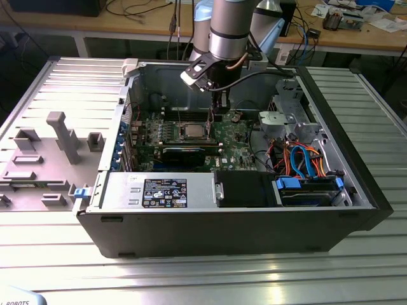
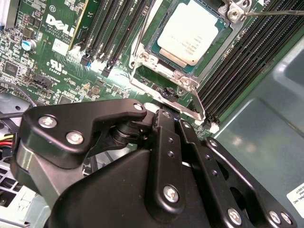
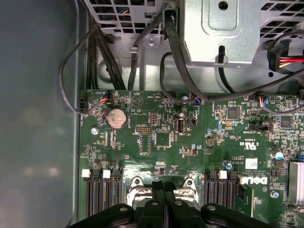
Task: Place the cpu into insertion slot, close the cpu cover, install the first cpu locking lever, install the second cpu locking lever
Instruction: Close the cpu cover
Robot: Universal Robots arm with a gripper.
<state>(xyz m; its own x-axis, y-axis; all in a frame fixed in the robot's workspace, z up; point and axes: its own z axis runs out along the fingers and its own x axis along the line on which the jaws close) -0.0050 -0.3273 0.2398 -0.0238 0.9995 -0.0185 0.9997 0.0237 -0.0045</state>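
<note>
The cpu [image 2: 190, 34] lies flat in the insertion slot [image 2: 140, 61] on the green board, its silver top showing beside the cpu cover [image 2: 207, 54], which stands raised at the socket's edge. In the exterior view the cpu [image 1: 193, 131] sits mid-board inside the open case. My gripper [image 2: 170, 124] hangs just beside the socket's edge with its black fingers [image 3: 156, 202] pressed together. Its tips are next to the raised silver cpu cover [image 2: 192, 105]. A thin wire lever [image 2: 273, 13] runs along the socket's far side. Whether the tips touch the cover is hidden.
Black memory slots [image 2: 237, 71] flank the socket. The case's metal wall [image 2: 266, 137] is close to the gripper. A drive cage [image 1: 286, 121] and bundled cables [image 1: 299, 162] fill the exterior view's right. A grey fixture plate [image 1: 44, 159] lies outside the case.
</note>
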